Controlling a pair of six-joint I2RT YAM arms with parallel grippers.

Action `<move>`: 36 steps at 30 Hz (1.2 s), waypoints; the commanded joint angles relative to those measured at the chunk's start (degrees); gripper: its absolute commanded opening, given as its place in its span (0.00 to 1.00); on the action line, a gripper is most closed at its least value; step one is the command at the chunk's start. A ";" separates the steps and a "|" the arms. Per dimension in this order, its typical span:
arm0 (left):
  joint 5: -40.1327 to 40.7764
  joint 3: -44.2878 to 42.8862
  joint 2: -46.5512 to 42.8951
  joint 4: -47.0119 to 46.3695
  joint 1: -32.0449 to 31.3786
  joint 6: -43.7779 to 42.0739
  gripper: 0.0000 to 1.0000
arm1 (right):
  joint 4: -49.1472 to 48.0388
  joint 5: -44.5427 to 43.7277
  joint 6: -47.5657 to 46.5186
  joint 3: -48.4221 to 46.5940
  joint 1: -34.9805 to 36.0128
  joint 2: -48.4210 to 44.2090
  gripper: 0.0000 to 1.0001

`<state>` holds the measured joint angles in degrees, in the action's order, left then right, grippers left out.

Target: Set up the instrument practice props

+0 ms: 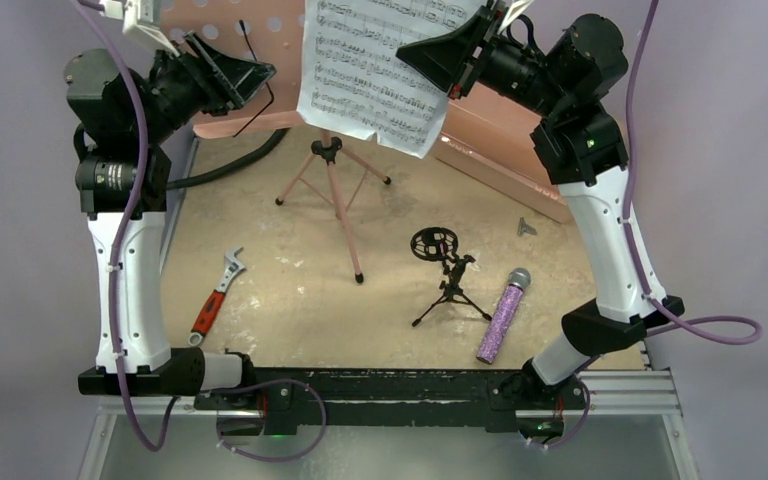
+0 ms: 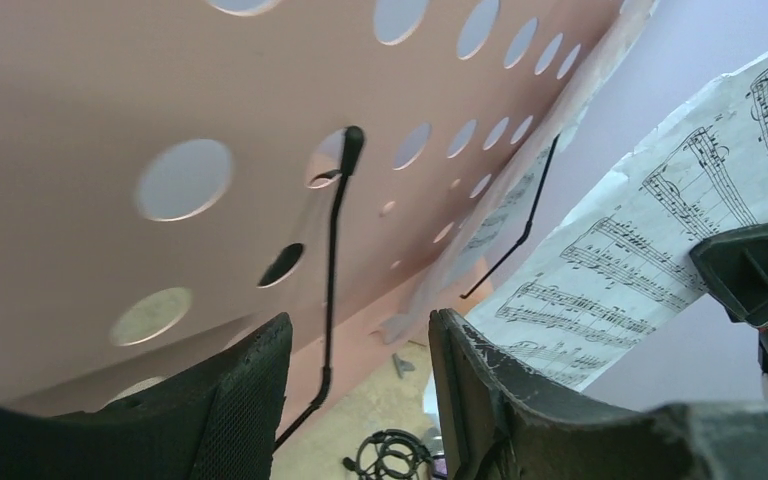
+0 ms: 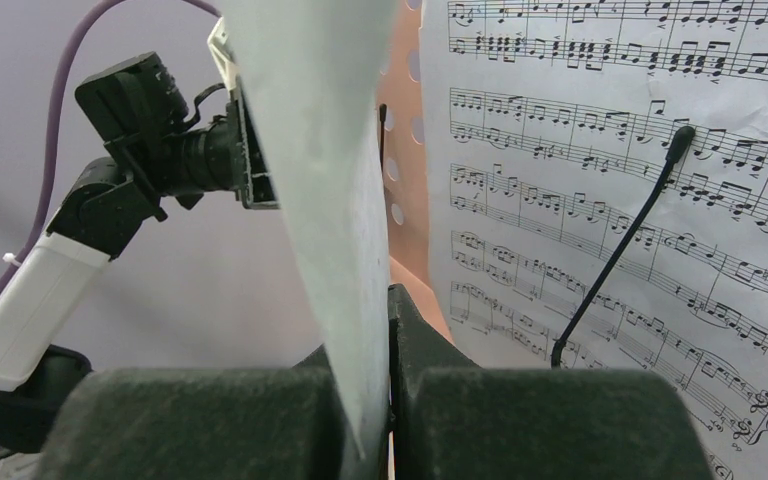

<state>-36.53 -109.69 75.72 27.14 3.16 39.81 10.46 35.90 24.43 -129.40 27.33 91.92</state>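
While the right pincer point(image 3: 365, 400) clamps the sheet-music page point(image 3: 320, 150), the left pincer point(image 2: 360, 350), jaws apart, should lift the retainer wire point(image 2: 332, 250) just ahead.

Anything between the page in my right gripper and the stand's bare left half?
Yes: a thin black wire retainer arm crosses the pink perforated stand panel there, ahead of the open left gripper.
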 commanded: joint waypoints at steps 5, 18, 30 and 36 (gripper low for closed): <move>8.47 -3.60 0.36 5.87 -4.90 -3.06 0.47 | -2.88 0.11 -0.40 -2.12 0.41 -0.01 0.00; 8.20 0.53 -0.12 0.58 -5.47 -1.99 0.31 | -2.64 -0.66 -1.21 -5.81 1.17 3.09 0.00; 8.10 1.99 -0.13 -2.15 -5.47 -1.44 0.12 | -2.84 -2.71 -1.82 -6.89 2.12 4.75 0.00; 6.92 3.21 -0.73 -4.99 -5.55 -0.84 0.00 | -2.31 -4.64 -2.26 -7.42 2.57 5.15 0.00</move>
<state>-28.49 -106.98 76.20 26.15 -2.02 38.35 10.09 33.61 23.09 -134.06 29.34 97.36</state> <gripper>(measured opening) 0.019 0.004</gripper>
